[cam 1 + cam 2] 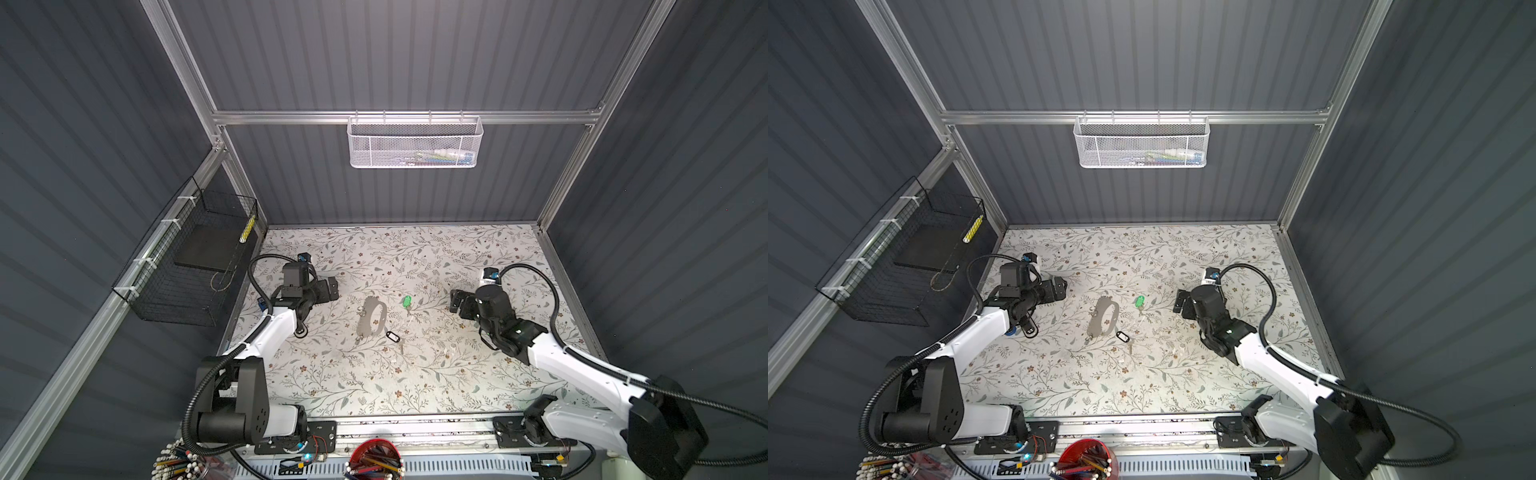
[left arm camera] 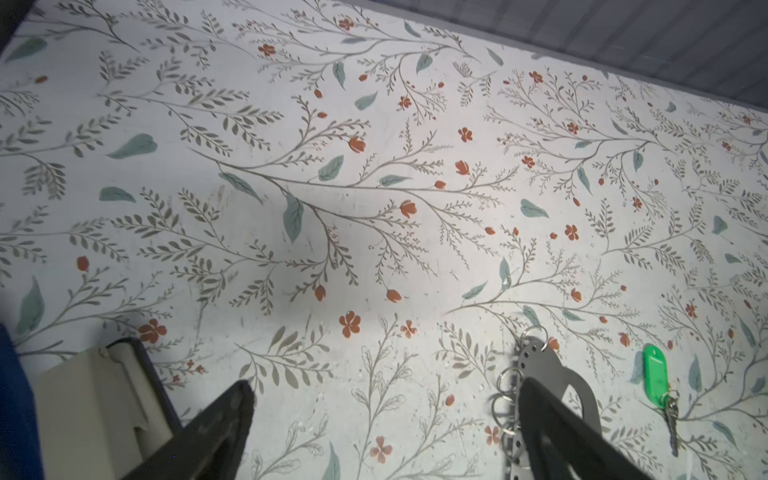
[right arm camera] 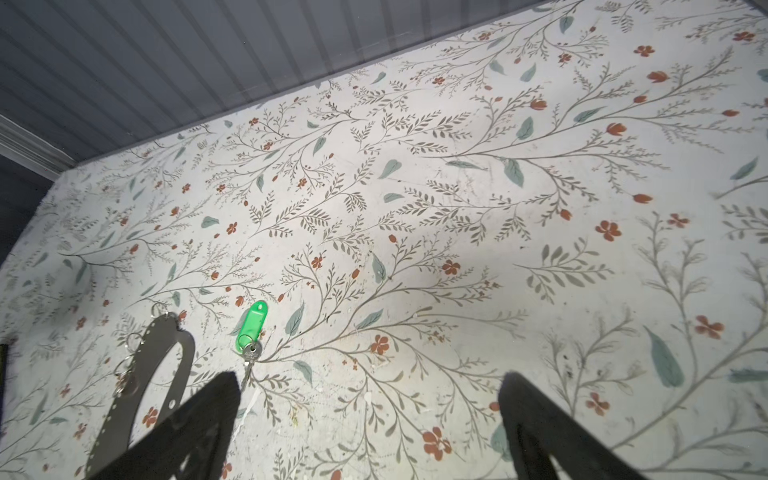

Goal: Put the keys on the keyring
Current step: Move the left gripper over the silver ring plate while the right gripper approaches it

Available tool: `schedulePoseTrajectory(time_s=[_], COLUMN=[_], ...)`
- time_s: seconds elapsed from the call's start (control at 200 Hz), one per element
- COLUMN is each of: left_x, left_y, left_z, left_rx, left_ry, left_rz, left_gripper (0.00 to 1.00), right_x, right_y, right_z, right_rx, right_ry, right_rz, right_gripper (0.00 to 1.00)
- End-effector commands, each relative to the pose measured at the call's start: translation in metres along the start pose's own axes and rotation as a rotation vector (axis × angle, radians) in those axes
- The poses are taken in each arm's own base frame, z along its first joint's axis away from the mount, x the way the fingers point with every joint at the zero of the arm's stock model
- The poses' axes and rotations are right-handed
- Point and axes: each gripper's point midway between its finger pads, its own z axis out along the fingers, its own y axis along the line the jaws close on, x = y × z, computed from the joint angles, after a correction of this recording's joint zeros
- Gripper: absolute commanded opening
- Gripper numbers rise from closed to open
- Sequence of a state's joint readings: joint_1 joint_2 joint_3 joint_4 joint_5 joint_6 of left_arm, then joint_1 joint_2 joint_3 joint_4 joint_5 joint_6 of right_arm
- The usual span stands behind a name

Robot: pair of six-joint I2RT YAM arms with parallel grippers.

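Claws gape wide, empty: left claw, right claw, flanking the keyring.

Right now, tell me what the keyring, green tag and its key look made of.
Keyring: thin flat grey plate, matte, with small punched holes along the edge; probably sheet metal, though stiff plastic is not excluded.
Green tag: plastic, glossy and slightly translucent, with bright highlights.
Key: silvery metal with a dull shine.
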State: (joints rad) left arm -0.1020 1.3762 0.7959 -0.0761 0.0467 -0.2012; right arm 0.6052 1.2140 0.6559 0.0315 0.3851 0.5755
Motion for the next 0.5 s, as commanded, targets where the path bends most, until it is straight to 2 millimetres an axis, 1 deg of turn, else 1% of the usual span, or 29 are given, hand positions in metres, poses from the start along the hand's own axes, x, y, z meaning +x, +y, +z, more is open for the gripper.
schedulePoseTrajectory(time_s=[0.0,0.03,0.1,0.14,0.18,0.23,0.275,0.365,0.495], left_x=[0.018,0.020,0.025,0.027,0.030,0.032,0.035,0.040,0.042], left_y=[-0.013,-0.016,-0.023,-0.028,-0.032,-0.035,-0.039,-0.045,-0.055], left_z=[0.000,0.001,0.004,0.006,0.009,0.012,0.015,0.021,0.028], left_rx=[0.042,0.046,0.060,0.068,0.073,0.077,0.081,0.091,0.120], left_ry=[0.061,0.069,0.087,0.097,0.109,0.122,0.137,0.164,0.188], left_rz=[-0.010,-0.005,0.007,0.018,0.030,0.041,0.052,0.070,0.084], left_gripper=[1.00,1.00,1.00,1.00,1.00,1.00,1.00,1.00,1.00], right_x=[-0.016,-0.015,-0.013,-0.013,-0.012,-0.010,-0.009,-0.002,0.005], right_y=[-0.006,-0.002,0.024,0.034,0.037,0.034,0.036,0.053,0.067], right_z=[0.005,0.009,0.017,0.020,0.023,0.026,0.029,0.040,0.052], right_rx=[0.183,0.206,0.131,0.114,0.120,0.161,0.180,0.130,0.114], right_ry=[-0.082,-0.093,-0.067,-0.076,-0.067,-0.044,-0.019,0.047,0.118], right_rz=[0.011,-0.012,-0.081,-0.106,-0.107,-0.094,-0.105,-0.157,-0.195], right_gripper=[0.99,0.99,0.99,0.99,0.99,0.99,0.99,0.99,0.99])
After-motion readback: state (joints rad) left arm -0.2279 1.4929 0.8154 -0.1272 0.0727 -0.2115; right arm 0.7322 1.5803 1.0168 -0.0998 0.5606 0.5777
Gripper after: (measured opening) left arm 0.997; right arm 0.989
